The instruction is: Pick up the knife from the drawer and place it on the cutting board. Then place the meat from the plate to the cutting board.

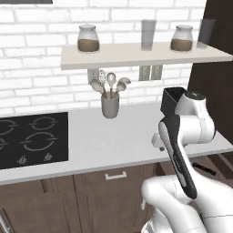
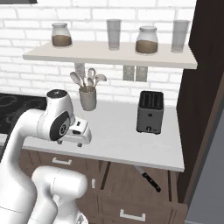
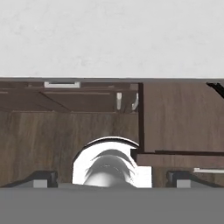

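Observation:
The knife (image 2: 147, 177) lies slantwise in the open drawer (image 2: 124, 175) under the counter's right end, dark handle toward the front, thin grey blade pointing back. Its handle (image 1: 204, 168) also peeks out behind my arm. My gripper (image 2: 73, 142) hangs over the counter's front edge, left of the drawer and well apart from the knife, pointing down. In the hand view the gripper (image 3: 112, 177) stands open with nothing between its fingertips (image 3: 43, 177); a dark end of the knife (image 3: 216, 87) shows at the right edge. The cutting board, plate and meat are out of view.
A dark toaster (image 2: 150, 111) stands at the back right of the grey counter (image 2: 127, 140). A grey utensil holder (image 1: 110, 104) sits by the wall, a black cooktop (image 1: 32, 139) lies at the left. A shelf (image 1: 136, 54) with jars and glasses hangs above. A dark tall cabinet (image 2: 205, 87) bounds the right.

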Robot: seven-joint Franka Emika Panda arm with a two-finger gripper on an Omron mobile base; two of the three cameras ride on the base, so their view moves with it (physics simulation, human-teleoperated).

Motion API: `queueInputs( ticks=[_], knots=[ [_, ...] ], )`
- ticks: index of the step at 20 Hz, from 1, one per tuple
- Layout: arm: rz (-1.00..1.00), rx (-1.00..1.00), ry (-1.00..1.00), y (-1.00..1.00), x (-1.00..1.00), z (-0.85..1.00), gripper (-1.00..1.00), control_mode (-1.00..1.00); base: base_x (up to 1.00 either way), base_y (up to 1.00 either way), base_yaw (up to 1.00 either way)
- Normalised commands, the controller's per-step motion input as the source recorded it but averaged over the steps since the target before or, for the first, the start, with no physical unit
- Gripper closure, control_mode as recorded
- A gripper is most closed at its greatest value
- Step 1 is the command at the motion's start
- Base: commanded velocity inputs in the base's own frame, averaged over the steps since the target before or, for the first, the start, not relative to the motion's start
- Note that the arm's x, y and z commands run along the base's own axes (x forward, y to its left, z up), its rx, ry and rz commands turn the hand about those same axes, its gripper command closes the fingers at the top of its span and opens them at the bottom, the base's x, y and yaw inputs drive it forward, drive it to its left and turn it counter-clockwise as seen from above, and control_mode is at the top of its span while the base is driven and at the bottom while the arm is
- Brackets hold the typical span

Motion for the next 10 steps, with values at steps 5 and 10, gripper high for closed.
queueInputs(
  ticks=[5, 10],
  knots=[
    [0.0, 0.0, 0.0, 0.0, 0.0, 0.0, -1.0, 1.0, -0.21, 0.02, -0.03],
    [0.0, 0.0, 0.0, 0.0, 0.0, 0.0, -1.0, 1.0, -0.07, 0.45, -0.21]
  ],
)
